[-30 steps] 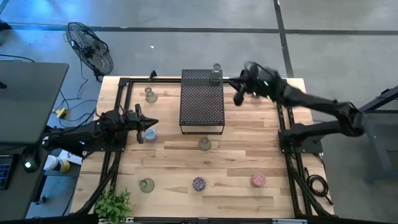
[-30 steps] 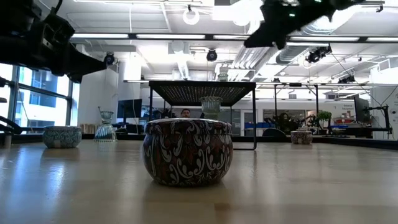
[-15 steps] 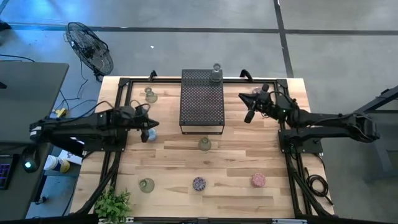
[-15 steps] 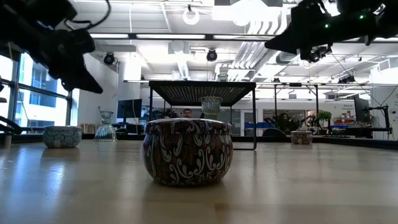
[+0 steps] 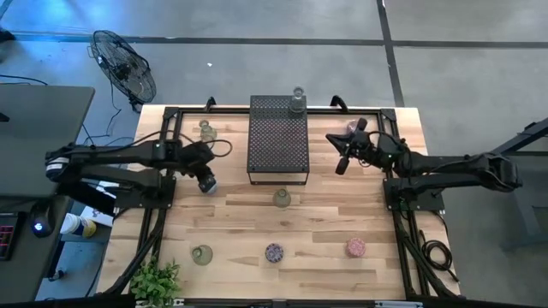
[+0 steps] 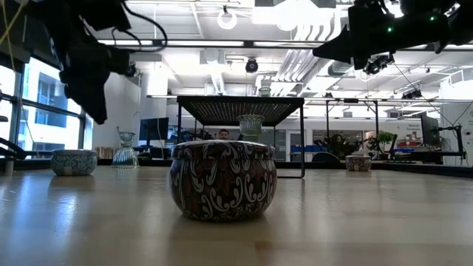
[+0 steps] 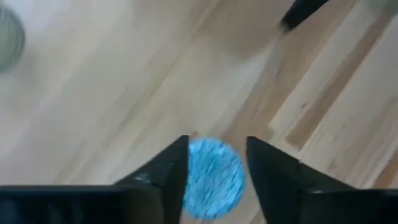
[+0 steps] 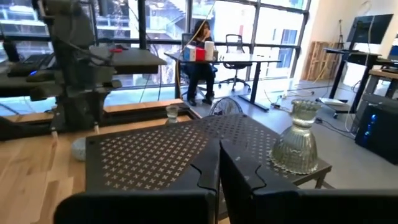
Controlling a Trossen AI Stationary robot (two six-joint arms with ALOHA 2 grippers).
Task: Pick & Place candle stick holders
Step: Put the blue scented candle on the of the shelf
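Note:
The candle stick holders are small round cups spread over the table. A pale blue one (image 5: 209, 185) (image 7: 214, 177) stands at the left. My left gripper (image 7: 217, 162) (image 5: 205, 177) hangs open above it, pointing down, one finger on either side in the left wrist view and clear of it in the low view (image 6: 94, 111). A clear one (image 8: 297, 140) stands on the black stand's (image 5: 277, 139) far right corner. My right gripper (image 8: 219, 165) (image 5: 341, 162) is shut and level, right of the stand, holding nothing.
More holders stand on the table: clear ones (image 5: 206, 130) (image 5: 282, 198) (image 5: 202, 254), a patterned one (image 5: 273, 252) (image 6: 223, 179) and a pink one (image 5: 355, 247). A plant (image 5: 156, 281) sits at the near left corner. Black frame rails (image 5: 163, 154) run along both sides.
My left gripper has swung from level to pointing down and has sunk, ending over the pale blue holder. My right gripper has drawn back from the stand's far right corner toward the near and right edges, sinking, then has kept still.

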